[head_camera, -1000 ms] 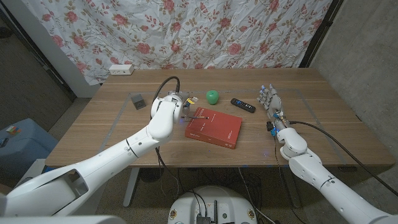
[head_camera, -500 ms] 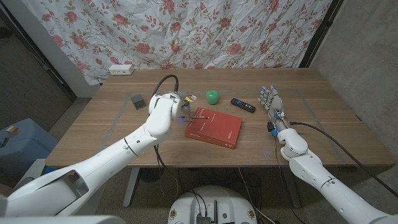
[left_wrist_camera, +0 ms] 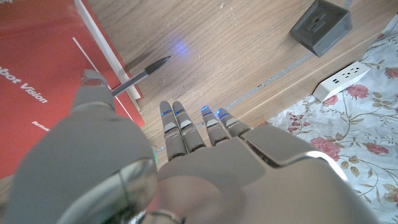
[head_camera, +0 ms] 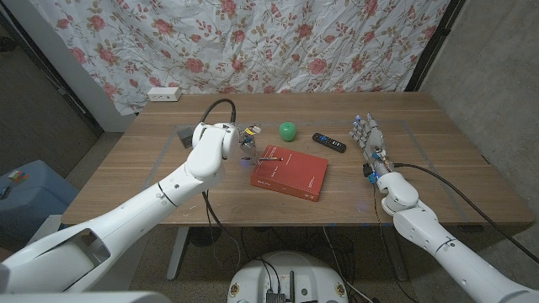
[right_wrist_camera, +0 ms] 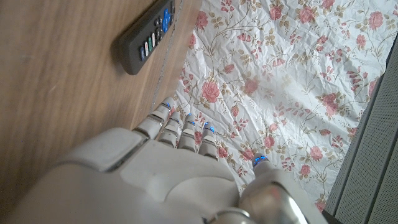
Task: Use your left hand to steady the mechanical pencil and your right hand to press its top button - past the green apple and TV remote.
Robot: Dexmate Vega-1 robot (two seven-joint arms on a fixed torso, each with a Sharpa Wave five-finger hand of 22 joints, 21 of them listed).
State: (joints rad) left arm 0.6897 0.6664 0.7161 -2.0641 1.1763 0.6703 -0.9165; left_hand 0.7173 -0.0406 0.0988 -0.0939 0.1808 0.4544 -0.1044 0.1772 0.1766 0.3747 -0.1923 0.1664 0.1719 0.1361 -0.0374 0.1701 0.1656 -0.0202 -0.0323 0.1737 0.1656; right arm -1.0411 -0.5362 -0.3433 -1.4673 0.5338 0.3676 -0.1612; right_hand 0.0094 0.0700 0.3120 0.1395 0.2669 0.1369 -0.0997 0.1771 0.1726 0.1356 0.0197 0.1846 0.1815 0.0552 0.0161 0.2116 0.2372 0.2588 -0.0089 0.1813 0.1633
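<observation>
One wooden surface [head_camera: 168,172] carries it all, and biggest on it is the red book [head_camera: 290,173] at the middle, with the mechanical pencil [left_wrist_camera: 139,74] lying across the book's corner, its tip poking out over the wood. Left robot hand [head_camera: 248,137] hovers just beside that corner, fingers straight and apart, holding nothing, while the right robot hand [head_camera: 367,134] stands well off to the right, fingers spread, gripping nothing. Past the book sit the TV remote [head_camera: 329,142] and the little green apple [head_camera: 288,130].

Wooden table [head_camera: 168,172], red book [head_camera: 290,172], green apple [head_camera: 288,130], TV remote [head_camera: 328,142], grey block [head_camera: 186,137], power strip [head_camera: 163,93]
</observation>
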